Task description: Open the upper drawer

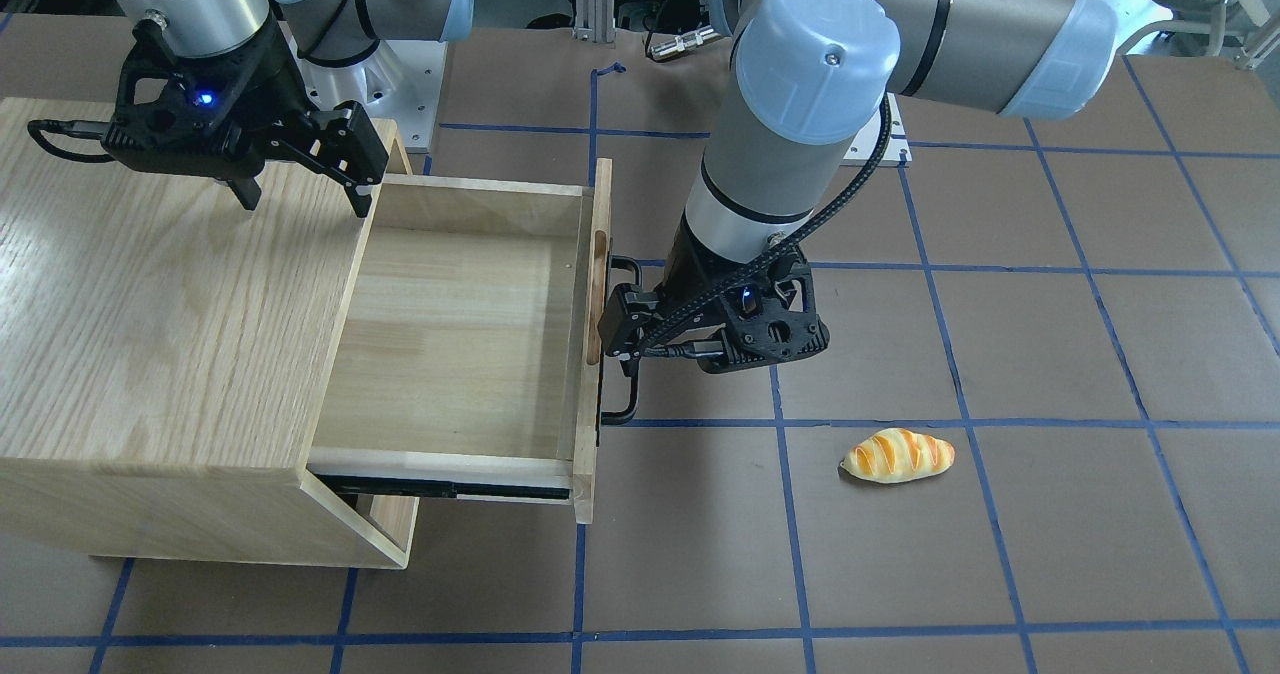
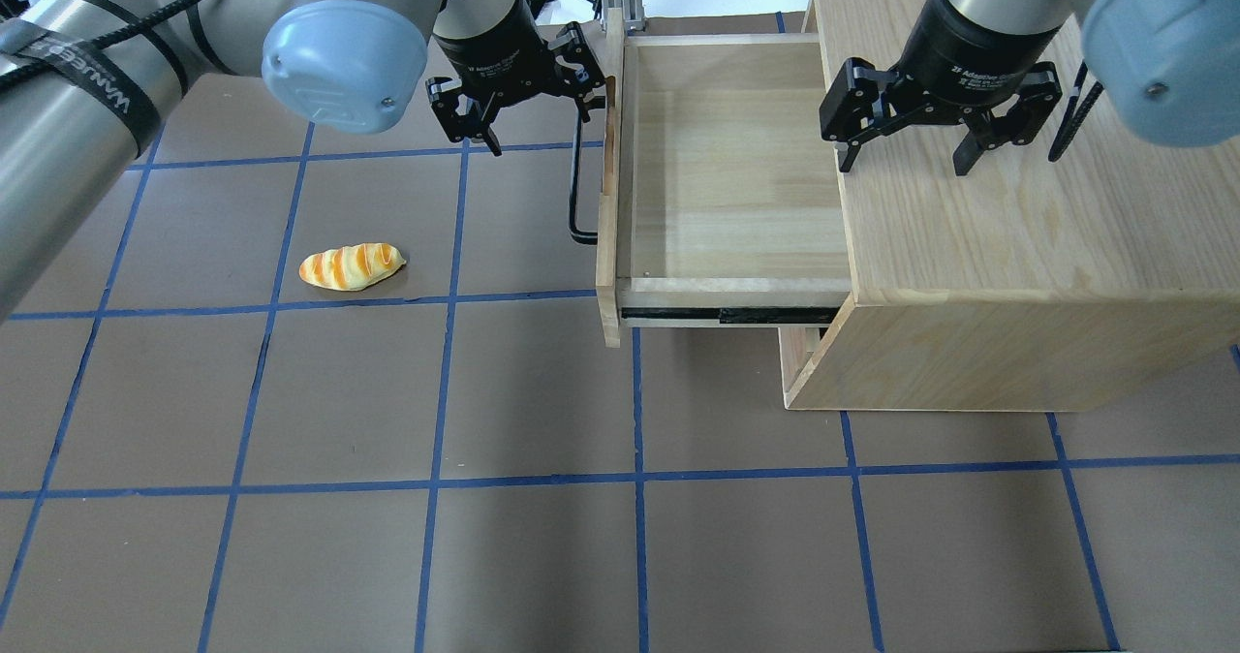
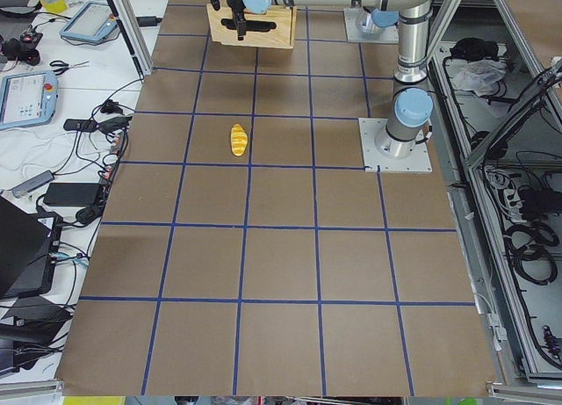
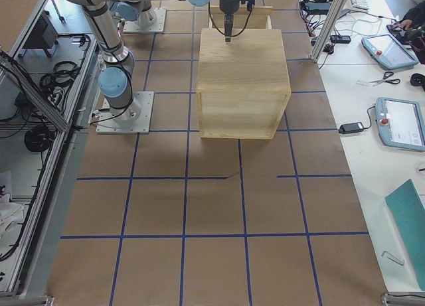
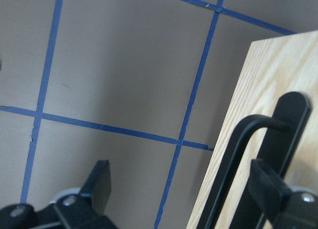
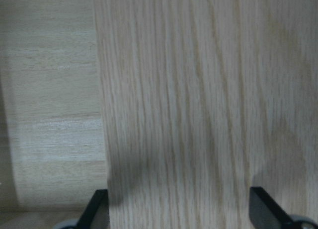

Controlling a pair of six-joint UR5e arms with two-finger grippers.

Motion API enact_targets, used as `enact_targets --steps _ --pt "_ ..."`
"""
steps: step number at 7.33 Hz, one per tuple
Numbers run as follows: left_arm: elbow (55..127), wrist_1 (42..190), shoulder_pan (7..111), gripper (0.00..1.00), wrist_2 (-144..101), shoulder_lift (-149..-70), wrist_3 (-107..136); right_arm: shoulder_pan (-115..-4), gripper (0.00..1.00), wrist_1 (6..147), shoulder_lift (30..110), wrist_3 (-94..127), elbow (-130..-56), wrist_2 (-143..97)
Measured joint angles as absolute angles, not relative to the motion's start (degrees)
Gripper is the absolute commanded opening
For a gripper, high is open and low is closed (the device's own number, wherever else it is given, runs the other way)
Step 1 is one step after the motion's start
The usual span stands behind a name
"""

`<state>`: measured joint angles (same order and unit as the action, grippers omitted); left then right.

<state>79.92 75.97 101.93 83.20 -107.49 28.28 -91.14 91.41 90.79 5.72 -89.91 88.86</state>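
The upper drawer [image 2: 736,178] is pulled far out of the oak cabinet [image 2: 1017,236]; its bare floor shows in the front view [image 1: 460,324]. Its pale front [image 5: 268,90] carries the black bar handle [image 2: 573,188]. My left gripper [image 2: 538,115] is open at the far end of the handle. In the left wrist view the handle [image 5: 238,154] lies between the fingers, close to the right one [image 5: 266,182], unclamped. My right gripper [image 2: 904,164] is open, fingers pointing down at the cabinet top near its drawer-side edge; it also shows in the front view [image 1: 300,199].
A striped yellow bread roll [image 2: 351,266] lies on the brown table with its blue tape grid, left of the drawer; it also shows in the front view [image 1: 897,455]. A black slide rail [image 2: 727,316] shows under the drawer's near side.
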Motion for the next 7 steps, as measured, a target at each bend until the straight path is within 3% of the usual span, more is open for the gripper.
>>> enact_targets --steps 7 --pt "77.03 87.47 97.57 1.00 93.76 -102.23 11.63 -91.12 1.00 91.40 90.79 5.71 -89.91 88.92"
